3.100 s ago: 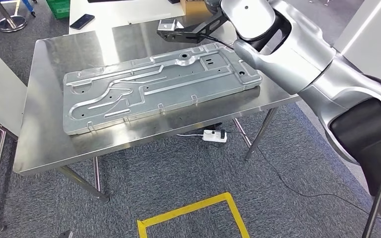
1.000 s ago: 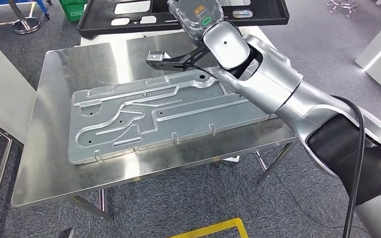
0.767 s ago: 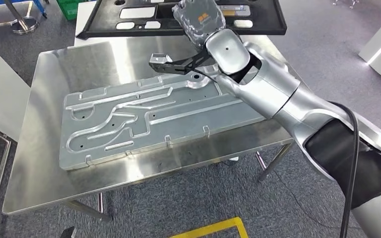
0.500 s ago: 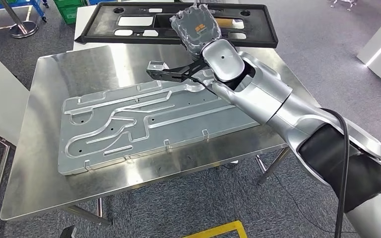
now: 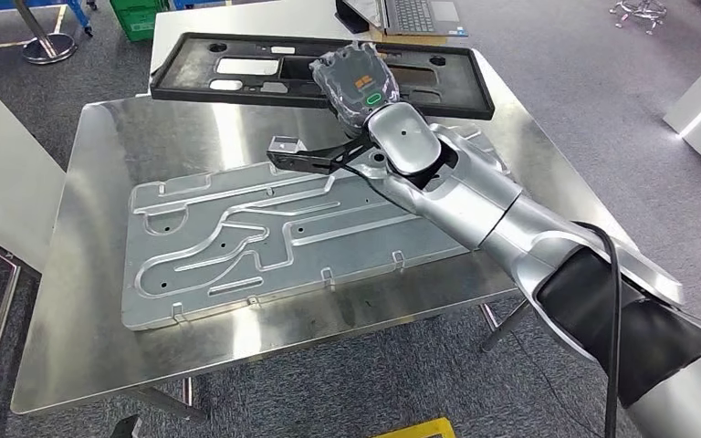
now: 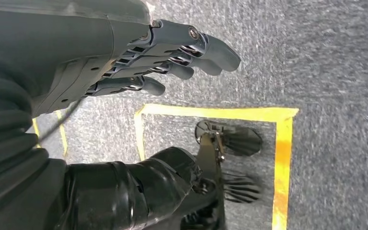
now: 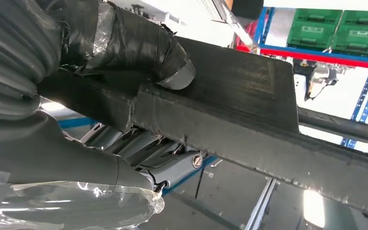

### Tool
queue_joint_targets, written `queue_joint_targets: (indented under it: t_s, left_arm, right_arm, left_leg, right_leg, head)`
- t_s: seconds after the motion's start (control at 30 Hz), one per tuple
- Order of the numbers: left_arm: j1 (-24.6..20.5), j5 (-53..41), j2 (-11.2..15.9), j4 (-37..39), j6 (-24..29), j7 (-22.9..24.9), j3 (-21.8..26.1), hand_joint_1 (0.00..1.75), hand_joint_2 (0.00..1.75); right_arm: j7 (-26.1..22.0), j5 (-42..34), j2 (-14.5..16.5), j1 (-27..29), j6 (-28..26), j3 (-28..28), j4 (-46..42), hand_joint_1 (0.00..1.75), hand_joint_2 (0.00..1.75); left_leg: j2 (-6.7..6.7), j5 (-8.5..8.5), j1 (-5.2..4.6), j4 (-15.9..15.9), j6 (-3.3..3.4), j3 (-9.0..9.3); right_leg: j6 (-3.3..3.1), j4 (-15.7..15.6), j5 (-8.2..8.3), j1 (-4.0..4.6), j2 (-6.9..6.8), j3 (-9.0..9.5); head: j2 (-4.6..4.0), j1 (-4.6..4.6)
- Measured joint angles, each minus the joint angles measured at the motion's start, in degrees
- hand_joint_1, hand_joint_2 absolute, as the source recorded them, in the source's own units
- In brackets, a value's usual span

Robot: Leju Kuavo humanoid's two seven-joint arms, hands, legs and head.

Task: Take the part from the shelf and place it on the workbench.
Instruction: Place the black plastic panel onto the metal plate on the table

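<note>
Item: black frame part (image 5: pixel 237 66), flat, rectangular, with cut-out windows. Located across the upper centre of the head view, over the far edge of the steel workbench (image 5: pixel 73 301); whether resting on it or carried just above cannot be told. Long axis running left to right across the frame, tilted slightly down toward the right; broad face up.

Holder: right hand (image 5: pixel 358 80), plastic-wrapped, upper centre of the head view, at the part's near long edge, right of its middle. In the right wrist view, taped thumb (image 7: pixel 139 45) over one face of the black frame part (image 7: pixel 230 103) and fingers (image 7: pixel 143 146) under the other (a clamp on the edge, fingers closed on it). Grip judged to keep the wide face level and the span parallel to the bench's far edge for setting down.

Also on bench: grey stamped metal panel (image 5: pixel 265 237), centre-left of the head view, lying flat nearer the camera, apart from the black part.

Left hand (image 6: pixel 139 52): hanging over carpet and yellow floor tape (image 6: pixel 278 143), fingers extended side by side, holding nothing.
</note>
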Motion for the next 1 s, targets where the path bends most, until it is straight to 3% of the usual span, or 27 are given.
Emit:
queue_joint_targets:
  t_s: [0.07, 0.2, 0.27, 0.33, 0.37, 0.4, 0.43, 0.5, 0.53, 0.63, 0.73, 0.83, 0.87, 0.9, 0.93, 1.0]
  left_arm:
    - [0.4, -0.2, 0.3, 0.0, 1.0, 1.8, -0.2, 0.0, 1.75]
    - [1.4, 0.2, 1.4, 0.0, 3.5, 7.1, -0.9, 0.0, 1.75]
    - [1.6, 0.9, 1.8, 0.0, 4.6, 9.0, -1.0, 0.0, 1.75]
    - [1.5, 1.9, 1.9, 0.0, 5.1, 10.0, -1.0, 0.0, 1.75]
    - [1.6, 2.4, 2.0, 0.0, 5.2, 10.3, -1.0, 0.0, 1.75]
    - [1.6, 2.7, 2.0, 0.0, 5.2, 10.4, -1.0, 0.0, 1.75]
    - [1.6, 3.0, 2.0, 0.0, 5.2, 10.5, -1.0, 0.0, 1.75]
    - [1.6, 3.3, 2.1, 0.0, 5.3, 10.2, -1.0, 0.0, 1.75]
    - [1.5, 3.3, 2.2, 0.0, 5.5, 10.0, -1.0, 0.0, 1.75]
    - [1.4, 3.2, 2.5, 0.0, 6.1, 8.7, -1.0, 0.0, 1.75]
    - [1.5, 3.2, 2.7, 0.0, 6.1, 7.6, -1.0, 0.0, 1.75]
    - [1.4, 3.2, 2.6, 0.0, 6.0, 7.3, -1.0, 0.0, 1.75]
    - [1.4, 3.1, 2.6, 0.0, 6.0, 7.3, -1.0, 0.0, 1.75]
    - [1.4, 3.1, 2.6, 0.0, 6.1, 7.3, -1.0, 0.0, 1.75]
    - [1.4, 3.0, 2.5, 0.0, 6.1, 7.3, -1.0, 0.0, 1.75]
    - [1.4, 2.8, 2.4, 0.0, 6.2, 7.3, -1.0, 0.0, 1.75]
  right_arm:
    - [-0.2, 0.1, 0.1, 0.3, -0.2, -0.6, 0.2, 1.75, 1.75]
    - [-0.2, 0.0, 0.1, 1.5, -0.3, -1.9, 0.3, 1.75, 1.75]
    - [-0.2, -0.5, 0.2, 2.3, -0.7, -2.4, 0.3, 1.75, 1.75]
    - [-0.2, -1.5, 0.5, 3.5, -2.0, -2.8, 0.3, 1.75, 1.75]
    - [-0.2, -2.1, 0.8, 4.4, -3.0, -3.1, 0.3, 1.75, 1.75]
    - [-0.2, -2.8, 1.1, 5.4, -4.1, -3.3, 0.3, 1.75, 1.75]
    - [-0.2, -3.7, 1.5, 6.4, -5.2, -3.7, 0.3, 1.75, 1.75]
    - [-0.3, -5.4, 2.3, 8.2, -7.3, -4.6, 0.3, 1.75, 1.75]
    - [-0.3, -6.2, 2.7, 8.8, -8.2, -5.1, 0.3, 1.75, 1.75]
    - [-0.4, -7.8, 3.4, 11.0, -10.1, -6.3, 0.3, 1.75, 1.75]
    - [-0.6, -8.3, 3.7, 13.6, -10.7, -6.8, 0.3, 1.75, 1.75]
    - [-0.8, -8.4, 3.8, 14.9, -11.3, -7.2, 0.6, 0.44, 0.44]
    - [-0.9, -8.4, 3.8, 15.3, -11.4, -7.3, 0.7, 0.0, 0.0]
    - [-1.0, -8.4, 3.9, 15.7, -11.5, -7.5, 0.7, 0.0, 0.0]
    - [-1.2, -8.4, 3.9, 16.0, -11.5, -7.6, 0.8, 0.0, 0.0]
    - [-1.3, -8.4, 4.0, 16.2, -11.4, -7.9, 0.8, 0.0, 0.0]
  left_leg:
    - [-0.12, -0.71, -0.11, 0.8, -0.56, -0.32]
    - [-0.01, -1.72, -0.04, 1.7, -1.48, -0.69]
    - [0.24, -4.0, 0.12, 6.4, -2.07, -2.98]
    - [0.36, -6.36, 0.2, 13.5, -2.45, -7.04]
    - [0.38, -6.5, 0.21, 15.8, -2.5, -8.62]
    - [0.39, -5.54, 0.21, 16.1, -2.45, -9.23]
    - [0.39, -3.57, 0.17, 14.0, -2.26, -8.71]
    - [0.4, 0.82, -0.08, 6.3, -1.42, -5.39]
    - [0.39, 1.97, -0.29, 2.9, -0.98, -3.84]
    - [0.35, 2.03, -0.78, -0.3, -0.28, -2.27]
    - [0.48, 2.53, -0.22, -2.0, 0.14, -0.92]
    - [0.55, 2.54, -0.11, -2.4, 0.42, -0.39]
    - [0.55, 2.4, -0.07, -2.2, 0.46, -0.4]
    - [0.53, 2.19, 0.0, -2.0, 0.42, -0.39]
    - [0.49, 1.9, 0.1, -1.6, 0.3, -0.39]
    - [0.33, 1.08, 0.26, -0.4, -0.27, -0.58]
  right_leg:
    - [-0.36, -3.7, 0.85, 0.12, 0.11, 1.63]
    - [-1.42, -4.4, 0.4, 0.04, 0.26, 2.19]
    - [-1.84, -4.7, 0.31, -0.06, 0.23, 2.61]
    - [-2.12, -4.7, 0.06, 0.01, 0.25, 2.84]
    - [-2.21, -4.7, -0.1, 0.06, 0.27, 3.02]
    - [-2.27, -4.7, -0.29, 0.14, 0.3, 3.29]
    - [-2.3, -4.7, -0.51, 0.23, 0.34, 3.64]
    - [-2.28, -4.8, -0.95, 0.42, 0.39, 4.36]
    - [-2.18, -4.8, -1.09, 0.48, 0.41, 4.53]
    - [-1.43, -5.2, -1.17, 0.36, 0.41, 4.69]
    - [-0.52, -3.4, -2.55, 0.4, 0.26, 4.18]
    - [0.03, 6.0, -6.96, 0.21, 0.15, -0.53]
    - [0.19, 8.6, -7.56, 0.07, 0.12, -2.02]
    - [0.36, 9.4, -7.11, -0.09, 0.09, -2.64]
    - [0.55, 8.1, -5.69, -0.29, 0.05, -2.23]
    - [0.9, 1.6, -2.2, -0.67, -0.06, 0.82]
  head:
    - [0.0, -0.05]
    - [0.0, -0.11]
    - [0.0, -0.22]
    - [0.0, -0.27]
    - [0.0, -0.27]
    - [0.0, -0.28]
    - [0.0, -0.27]
    - [0.0, -0.25]
    - [0.0, -0.25]
    - [0.0, -0.25]
    - [0.0, -0.11]
    - [0.0, 0.02]
    - [0.0, 0.01]
    - [0.0, 0.02]
    - [0.0, 0.03]
    - [0.0, 0.03]
